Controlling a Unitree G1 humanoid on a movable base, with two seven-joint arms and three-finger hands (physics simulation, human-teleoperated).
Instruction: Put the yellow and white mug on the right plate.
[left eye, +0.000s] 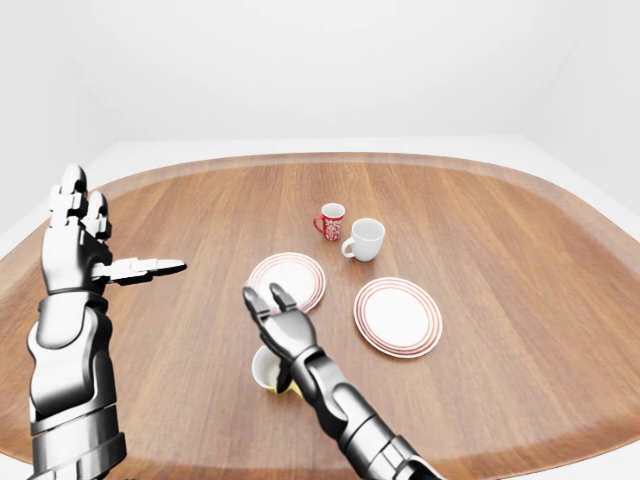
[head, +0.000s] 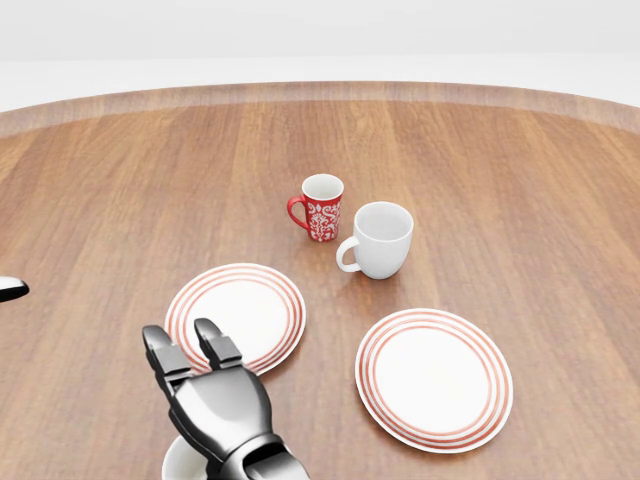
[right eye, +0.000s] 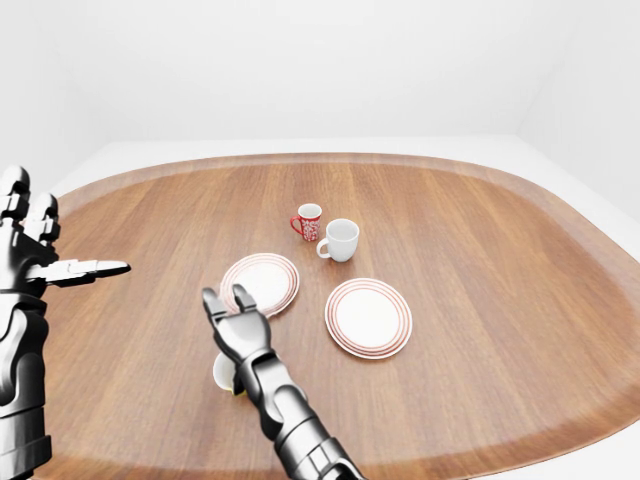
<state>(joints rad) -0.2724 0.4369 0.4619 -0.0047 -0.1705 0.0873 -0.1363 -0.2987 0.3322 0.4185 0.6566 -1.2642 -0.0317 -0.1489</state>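
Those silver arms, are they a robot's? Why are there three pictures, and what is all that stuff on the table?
Yes, they belong to a humanoid robot in a computer simulation. All three pictures come from cameras on its head, so you look out over its own arms. The left hand is raised at the left, fingers open, holding nothing. The right hand reaches in from the bottom, fingers spread, above a yellow and white mug it hasn't grasped. On the wooden table lie two red-ringed plates: the left plate and the right plate. Beyond them stand a red patterned mug and a white mug.
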